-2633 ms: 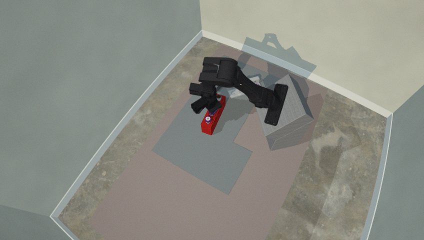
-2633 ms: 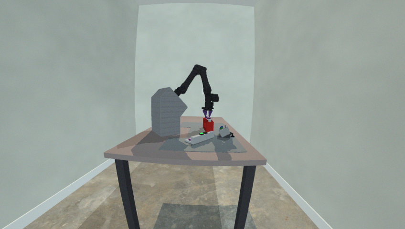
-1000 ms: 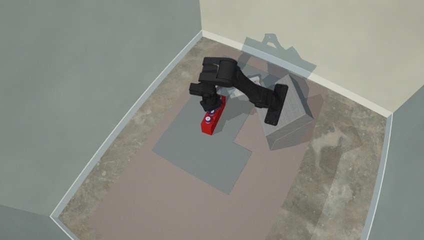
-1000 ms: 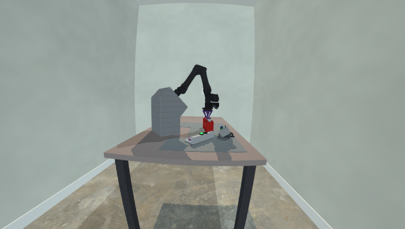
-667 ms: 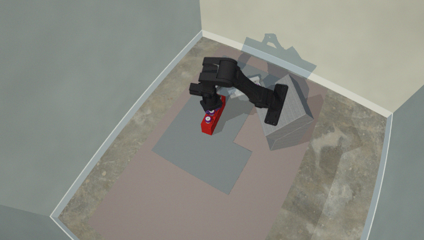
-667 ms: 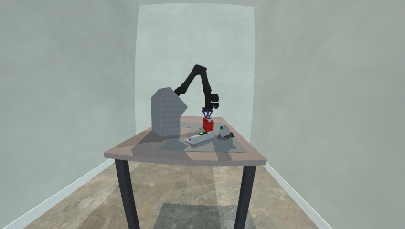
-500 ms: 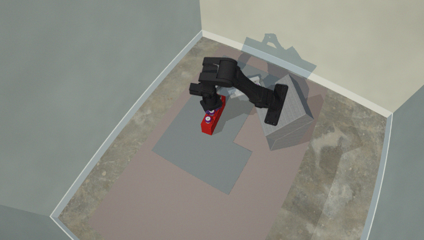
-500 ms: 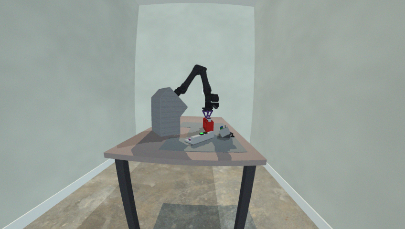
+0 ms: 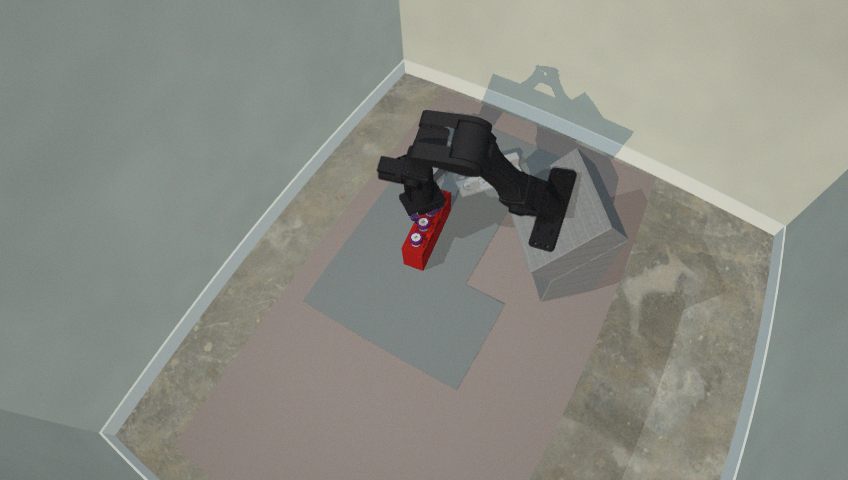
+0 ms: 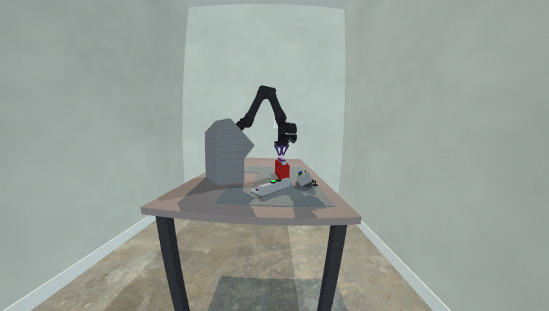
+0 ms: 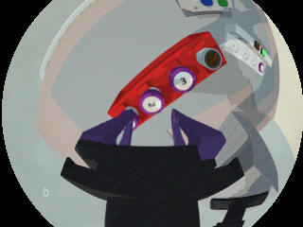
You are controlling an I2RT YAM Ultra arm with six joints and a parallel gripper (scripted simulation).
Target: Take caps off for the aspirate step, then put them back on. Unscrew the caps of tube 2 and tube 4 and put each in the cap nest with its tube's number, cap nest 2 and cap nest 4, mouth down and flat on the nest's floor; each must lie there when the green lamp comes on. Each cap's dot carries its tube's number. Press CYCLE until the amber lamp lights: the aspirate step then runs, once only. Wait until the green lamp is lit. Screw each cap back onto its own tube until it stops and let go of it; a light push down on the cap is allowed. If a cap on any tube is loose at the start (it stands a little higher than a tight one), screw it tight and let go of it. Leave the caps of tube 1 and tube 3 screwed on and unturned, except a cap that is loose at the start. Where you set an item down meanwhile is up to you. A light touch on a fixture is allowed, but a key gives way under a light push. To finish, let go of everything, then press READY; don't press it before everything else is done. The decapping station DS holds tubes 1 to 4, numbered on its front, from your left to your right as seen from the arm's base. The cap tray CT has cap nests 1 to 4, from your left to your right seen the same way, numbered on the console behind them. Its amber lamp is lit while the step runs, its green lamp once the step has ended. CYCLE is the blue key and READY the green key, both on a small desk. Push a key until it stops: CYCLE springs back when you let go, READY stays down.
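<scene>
Three purple caps show on the red tube block [image 11: 166, 76], and a fourth tube [image 11: 212, 59] at its far end stands open, with no cap. My tool [image 11: 153, 128] hangs above the near end of the block, its purple fingers apart and holding nothing. One cap [image 11: 131, 117] sits just by my left finger, the next cap [image 11: 151, 101] shows in the gap, and a third [image 11: 182, 78] lies beyond. In the wrist view the block's long axis runs from lower left to upper right, toward the grey cap tray [image 11: 248, 55], where a green lamp [image 11: 264, 55] glows. Blue [image 11: 206, 2] and green [image 11: 222, 2] keys sit further off. From outside, my tool [image 10: 280, 153] points straight down over the block on the desk [image 10: 250, 216].
</scene>
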